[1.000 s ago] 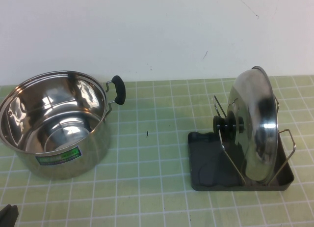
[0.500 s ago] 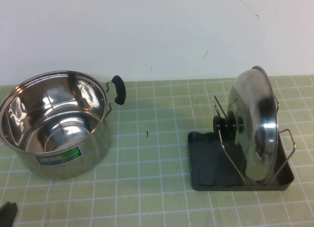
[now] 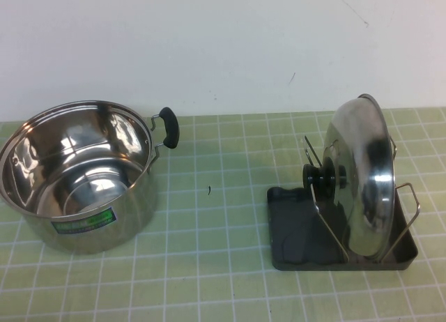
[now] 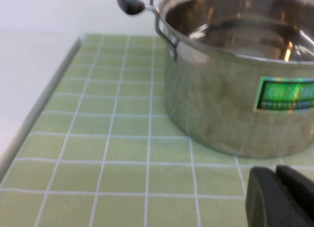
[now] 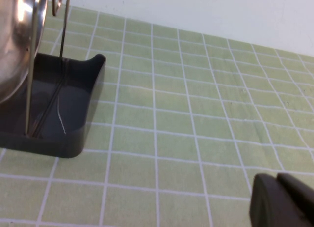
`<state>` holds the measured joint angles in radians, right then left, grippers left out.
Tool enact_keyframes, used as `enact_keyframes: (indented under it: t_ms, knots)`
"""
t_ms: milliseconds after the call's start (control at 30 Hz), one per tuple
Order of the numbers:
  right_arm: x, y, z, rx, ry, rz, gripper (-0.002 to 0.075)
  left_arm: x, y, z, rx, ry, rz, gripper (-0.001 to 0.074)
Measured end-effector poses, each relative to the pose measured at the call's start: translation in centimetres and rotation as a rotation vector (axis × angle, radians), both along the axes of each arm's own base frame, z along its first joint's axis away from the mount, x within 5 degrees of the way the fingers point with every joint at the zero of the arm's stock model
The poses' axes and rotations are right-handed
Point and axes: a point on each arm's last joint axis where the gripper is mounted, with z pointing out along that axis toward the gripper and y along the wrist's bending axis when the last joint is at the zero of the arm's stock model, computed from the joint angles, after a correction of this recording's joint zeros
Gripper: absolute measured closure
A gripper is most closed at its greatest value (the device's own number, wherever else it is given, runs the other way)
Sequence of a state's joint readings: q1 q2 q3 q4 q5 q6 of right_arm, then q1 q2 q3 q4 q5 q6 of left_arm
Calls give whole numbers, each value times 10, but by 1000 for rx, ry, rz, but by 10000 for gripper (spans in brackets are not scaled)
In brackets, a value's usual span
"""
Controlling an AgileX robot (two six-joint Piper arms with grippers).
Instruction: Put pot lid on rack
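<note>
The shiny steel pot lid (image 3: 362, 179) with its black knob (image 3: 322, 175) stands on edge between the wire loops of the dark grey rack (image 3: 296, 231) at the right of the table. It also shows in the right wrist view (image 5: 19, 45), with the rack (image 5: 73, 104) under it. My left gripper (image 4: 277, 192) is shut and empty, low over the table near the pot. My right gripper (image 5: 282, 200) is shut and empty, low over the table beside the rack. Neither gripper shows in the high view.
A deep steel pot (image 3: 77, 175) with black side handles and a green label stands at the left; it shows at the upper right of the left wrist view (image 4: 235, 74). The green tiled mat (image 3: 209, 231) covers the table. A white wall runs along the back.
The dark tip of the left gripper at the lower left corner of the high view has slid out of that view. The lid, rack and pot have not moved.
</note>
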<state>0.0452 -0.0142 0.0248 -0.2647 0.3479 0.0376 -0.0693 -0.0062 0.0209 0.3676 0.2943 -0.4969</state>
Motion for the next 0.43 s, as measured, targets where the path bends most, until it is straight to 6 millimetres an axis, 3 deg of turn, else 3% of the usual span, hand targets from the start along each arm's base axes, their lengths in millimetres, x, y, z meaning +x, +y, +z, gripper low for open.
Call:
enact_keyframes:
  t_ms: [433]
  knots:
    - [0, 0, 0, -4, 0, 0, 727, -1, -2, -2, 44, 33, -19, 737]
